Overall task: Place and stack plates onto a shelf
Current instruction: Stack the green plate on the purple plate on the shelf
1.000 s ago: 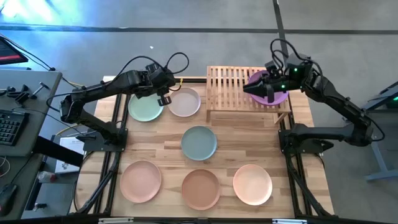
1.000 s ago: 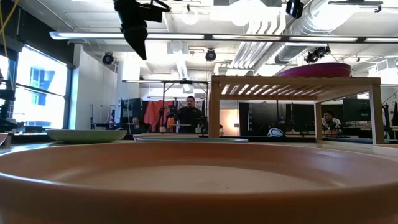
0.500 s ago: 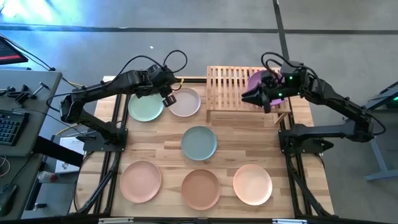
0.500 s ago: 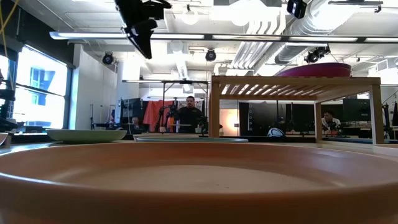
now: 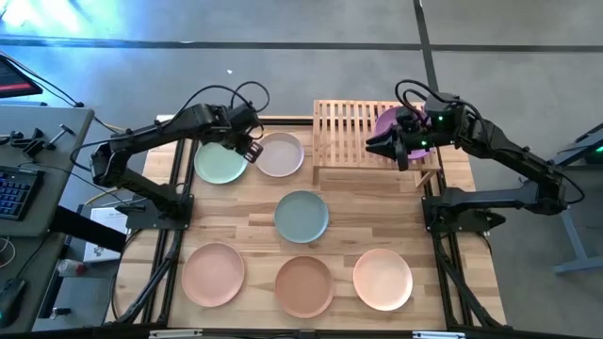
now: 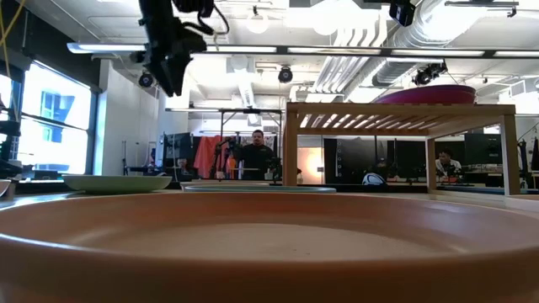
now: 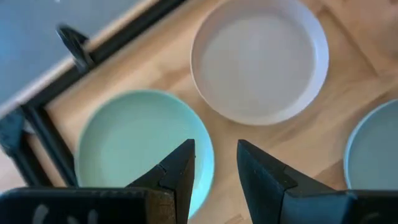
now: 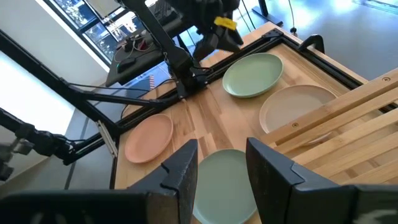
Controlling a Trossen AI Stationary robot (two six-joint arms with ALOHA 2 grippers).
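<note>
Six plates lie flat on the table: mint green (image 5: 220, 162), pale pink (image 5: 280, 153), grey-teal (image 5: 301, 216), peach (image 5: 214, 273), terracotta (image 5: 303, 285) and cream (image 5: 382, 279). A purple plate (image 5: 398, 122) rests on the slatted shelf (image 5: 344, 127) at its right end, and in the low view this purple plate (image 6: 438, 93) shows on the shelf top. I cannot make out a magenta plate. My left gripper (image 5: 249, 147) hovers open between the mint plate (image 7: 140, 137) and the pale pink plate (image 7: 258, 59). My right gripper (image 5: 382, 146) hovers open over the shelf, left of the purple plate.
A dark metal frame runs along the table's left and right edges (image 5: 174, 202). A desk with a keyboard (image 5: 14, 188) stands left of the table. The left half of the shelf top is bare slats. People sit in the room behind (image 6: 257, 151).
My left gripper has swung a little toward the table's left and turned about, staying high above the mint and pale pink plates. My right gripper has barely moved, still hiding part of the purple plate from above. The plates have kept still.
</note>
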